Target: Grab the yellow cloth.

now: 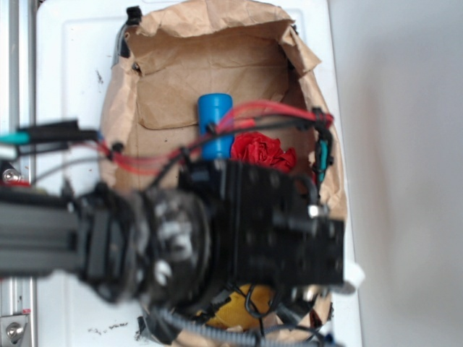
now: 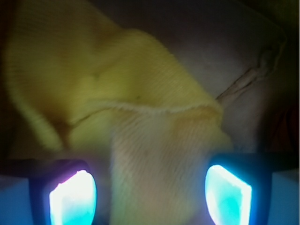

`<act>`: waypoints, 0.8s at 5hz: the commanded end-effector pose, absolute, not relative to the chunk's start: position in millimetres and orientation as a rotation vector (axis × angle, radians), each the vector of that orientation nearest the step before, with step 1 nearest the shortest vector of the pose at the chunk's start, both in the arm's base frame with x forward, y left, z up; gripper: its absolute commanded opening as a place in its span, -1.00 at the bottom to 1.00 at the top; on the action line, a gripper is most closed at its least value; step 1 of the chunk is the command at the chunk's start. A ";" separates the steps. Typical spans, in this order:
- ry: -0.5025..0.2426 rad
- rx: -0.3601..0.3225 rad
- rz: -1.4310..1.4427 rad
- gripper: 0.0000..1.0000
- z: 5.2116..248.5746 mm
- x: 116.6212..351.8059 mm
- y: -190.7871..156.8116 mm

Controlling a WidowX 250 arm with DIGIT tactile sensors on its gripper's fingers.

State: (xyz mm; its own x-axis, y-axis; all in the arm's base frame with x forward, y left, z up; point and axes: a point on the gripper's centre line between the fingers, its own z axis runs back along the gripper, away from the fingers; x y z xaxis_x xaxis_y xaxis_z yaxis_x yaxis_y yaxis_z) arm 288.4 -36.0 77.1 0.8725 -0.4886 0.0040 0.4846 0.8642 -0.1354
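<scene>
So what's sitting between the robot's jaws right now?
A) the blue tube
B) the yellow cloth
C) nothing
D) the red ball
B: in the wrist view the yellow cloth fills the gap between the two glowing fingertips, which stand wide apart on either side of it; no blue tube or red ball shows there.

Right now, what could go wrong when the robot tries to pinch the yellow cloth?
The fingers are open with a fold of the yellow cloth between them. They might pinch only a thin fold, and it could slip out. The red cloth ball and blue cylinder sit farther back in the paper bag, so lifting might drag the paper.
</scene>
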 end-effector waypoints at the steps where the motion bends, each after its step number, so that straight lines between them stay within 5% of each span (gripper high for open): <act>1: -0.075 -0.108 -0.504 1.00 103.5 287.2 -28.7; 4: -0.001 -0.175 -0.507 1.00 58.0 262.5 -64.4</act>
